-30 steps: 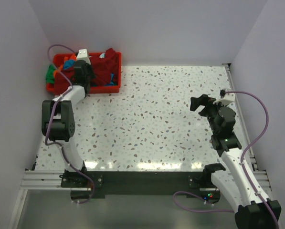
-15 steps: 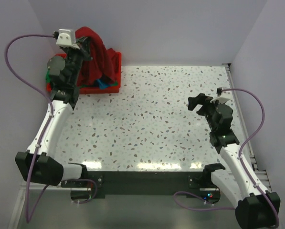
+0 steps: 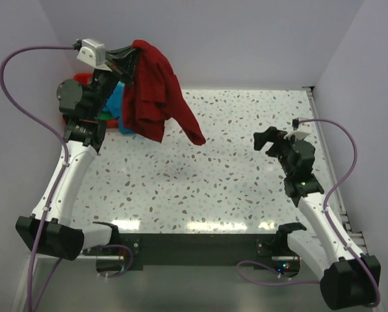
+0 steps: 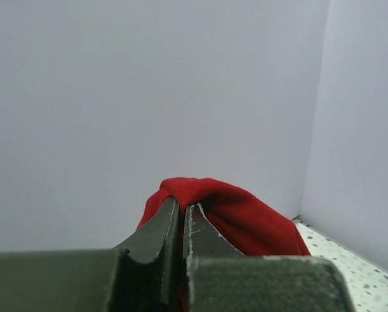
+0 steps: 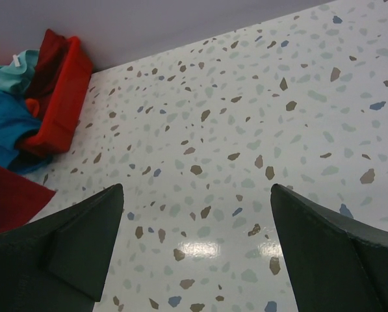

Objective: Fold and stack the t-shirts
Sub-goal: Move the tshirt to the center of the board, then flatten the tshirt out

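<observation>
My left gripper [image 3: 131, 56] is raised high at the back left and shut on a fold of the large dark red t-shirt [image 3: 152, 91]. The shirt hangs from it, and one tail [image 3: 195, 132] trails out over the table. In the left wrist view the fingertips [image 4: 182, 203] pinch the red cloth [image 4: 245, 221]. A teal blue t-shirt [image 3: 116, 106] spills out behind it, with other t-shirts in the red bin [image 5: 64, 97]. My right gripper [image 3: 269, 139] hovers open over the right side of the table, nothing between its fingers [image 5: 195, 188].
The red bin sits in the back left corner, mostly hidden by the left arm and the hanging shirt in the top view. Speckled tabletop [image 3: 226, 175] stretches between the arms. White walls close in the back and both sides.
The left arm has risen out of the bin, pulling the dark red t-shirt up and to the right; it now hangs over the table. The right gripper has edged slightly left.
</observation>
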Tool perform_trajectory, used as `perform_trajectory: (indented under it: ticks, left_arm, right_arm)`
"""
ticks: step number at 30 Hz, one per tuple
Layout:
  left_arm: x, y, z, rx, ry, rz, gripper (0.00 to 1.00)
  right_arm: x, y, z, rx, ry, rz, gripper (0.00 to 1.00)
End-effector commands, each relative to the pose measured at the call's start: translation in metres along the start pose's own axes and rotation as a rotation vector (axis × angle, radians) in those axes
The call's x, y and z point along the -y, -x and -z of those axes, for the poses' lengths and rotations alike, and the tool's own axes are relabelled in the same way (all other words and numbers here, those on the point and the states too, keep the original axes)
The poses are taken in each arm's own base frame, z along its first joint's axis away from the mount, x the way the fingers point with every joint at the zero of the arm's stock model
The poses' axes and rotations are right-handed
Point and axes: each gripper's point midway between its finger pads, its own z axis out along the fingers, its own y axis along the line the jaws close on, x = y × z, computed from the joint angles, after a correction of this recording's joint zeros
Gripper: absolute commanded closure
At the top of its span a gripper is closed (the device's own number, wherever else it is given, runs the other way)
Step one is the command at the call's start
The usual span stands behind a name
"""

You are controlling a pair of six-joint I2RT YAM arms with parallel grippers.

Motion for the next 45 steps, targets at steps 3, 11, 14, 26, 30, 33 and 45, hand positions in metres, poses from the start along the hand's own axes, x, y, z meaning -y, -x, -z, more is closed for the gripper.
perform_trajectory:
  ticks: [3,11,14,26,30,33,45]
  left_arm:
    - [0.056,-0.005,0.013,0.040,-0.237,0.106,1.00]
    - [0.081,-0.183,0.038,-0.300,-0.217,0.305,0.67]
    - [0.046,-0.271,0.065,-0.482,0.011,0.303,0.17]
    - [0.048,-0.359,0.193,-0.733,0.258,0.227,0.17]
    - [0.053,-0.371,0.226,-0.782,0.289,0.231,0.18]
    - [0.053,-0.381,0.247,-0.820,0.308,0.233,0.22]
    - [0.072,-0.393,0.249,-0.807,0.219,0.304,0.25]
  right_arm:
    - [-0.010,0.018,0.001,0.058,0.034,-0.012,0.01]
    - [-0.008,0.008,-0.007,0.023,0.029,-0.015,0.01]
    - [-0.018,0.000,-0.012,-0.019,0.084,-0.027,0.03]
    - [-0.097,-0.087,-0.051,-0.292,0.257,0.078,0.09]
    - [-0.111,-0.133,-0.070,-0.417,0.304,0.062,0.13]
    - [-0.133,-0.151,-0.071,-0.471,0.392,0.036,0.19]
    - [-0.161,-0.211,-0.077,-0.600,0.446,0.055,0.24]
